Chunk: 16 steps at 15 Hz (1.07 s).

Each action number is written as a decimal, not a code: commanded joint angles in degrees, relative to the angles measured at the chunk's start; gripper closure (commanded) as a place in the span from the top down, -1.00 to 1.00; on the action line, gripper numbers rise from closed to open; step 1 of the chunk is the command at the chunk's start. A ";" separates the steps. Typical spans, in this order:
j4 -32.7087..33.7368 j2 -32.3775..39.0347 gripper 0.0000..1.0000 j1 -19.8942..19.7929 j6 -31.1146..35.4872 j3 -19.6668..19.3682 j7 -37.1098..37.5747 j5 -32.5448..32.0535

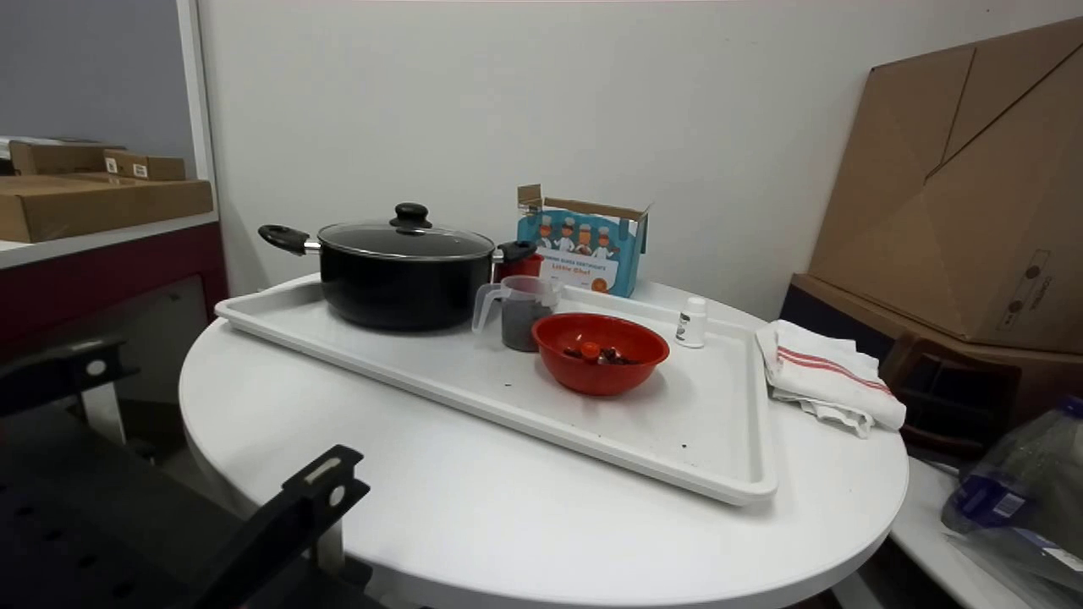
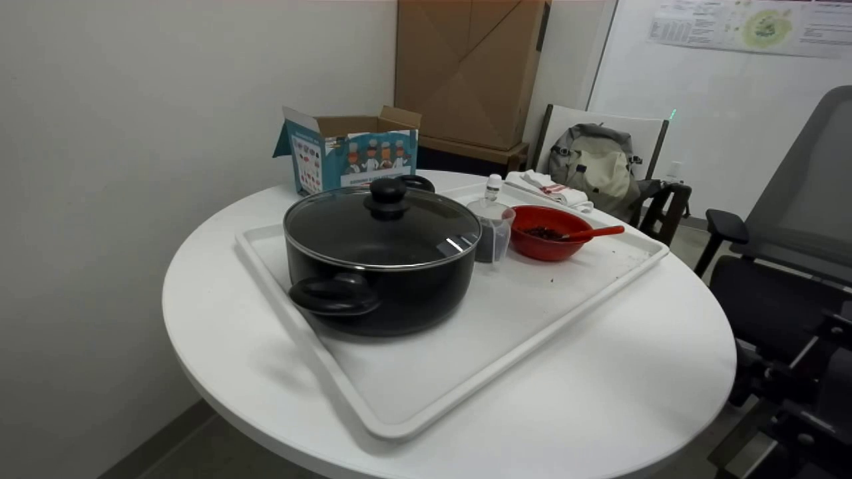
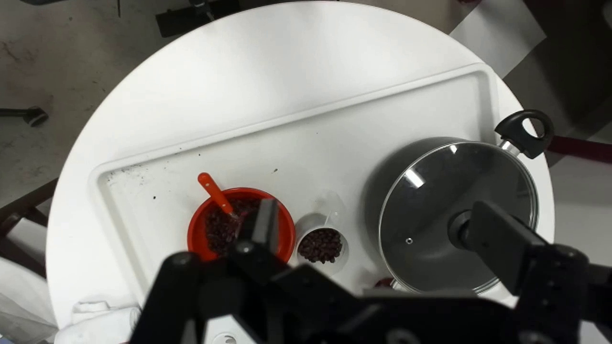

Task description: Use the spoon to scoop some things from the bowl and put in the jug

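"Where does the spoon (image 3: 217,193) lie from the pincer (image 3: 377,212)?"

"Left in the wrist view, beyond the nearer jaw; it leans in the bowl (image 3: 287,229) just beside the jug (image 1: 526,292), handle slanting up-left over the rim."

"And the arm?"

"Outside both exterior views; the pincer points down, jaws spread wide, gripping nothing, and likely must shift across."

The end effector (image 3: 374,215) has its two fingers (image 3: 502,251) wide apart.
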 commanded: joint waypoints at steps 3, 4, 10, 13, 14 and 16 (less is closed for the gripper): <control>7.63 7.83 1.00 0.01 -5.85 -1.56 -5.62 -1.21; 8.75 8.86 1.00 -0.13 -6.74 -1.84 -6.19 -1.31; 17.03 15.46 1.00 -1.21 -13.73 -3.97 -11.19 -3.07; 22.11 19.38 1.00 -2.09 -17.48 -4.94 -15.11 -5.05; 23.25 20.43 1.00 -2.38 -17.86 -5.11 -15.94 -6.22; 24.40 22.31 1.00 -3.06 -16.34 -5.45 -16.92 -9.62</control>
